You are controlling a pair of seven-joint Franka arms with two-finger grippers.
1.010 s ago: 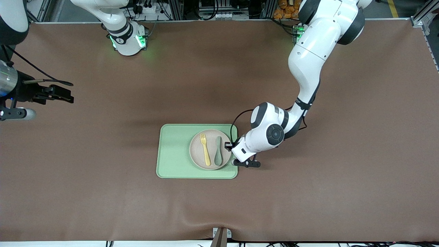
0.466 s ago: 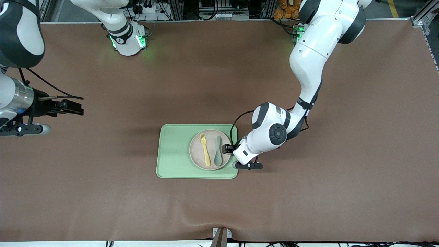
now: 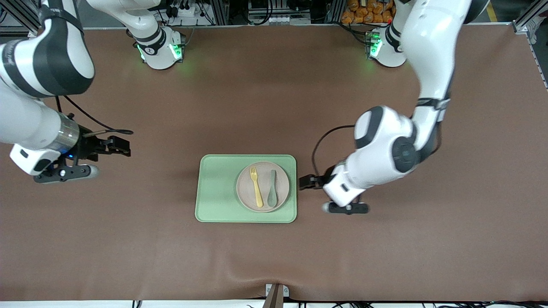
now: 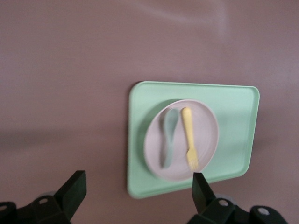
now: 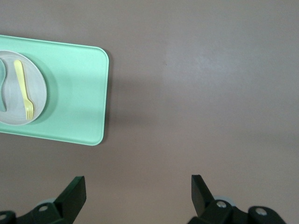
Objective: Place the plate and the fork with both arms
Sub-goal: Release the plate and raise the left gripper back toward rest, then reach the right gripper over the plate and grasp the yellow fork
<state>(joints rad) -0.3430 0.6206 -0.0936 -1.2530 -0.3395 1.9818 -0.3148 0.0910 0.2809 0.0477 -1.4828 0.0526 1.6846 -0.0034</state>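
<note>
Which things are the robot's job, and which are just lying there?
Job things: plate on the tray; fork on the plate; left pincer, open beside the tray; right pincer, open.
Just there: spoon on the plate; green tray.

Matt plastic plate (image 3: pixel 263 186), fork (image 3: pixel 256 187) and tray (image 3: pixel 216 190); brown matt table (image 3: pixel 274 107).

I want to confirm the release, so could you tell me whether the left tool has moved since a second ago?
Yes. The left tool was at the plate rim; it now sits open, just off the tray edge.
</note>
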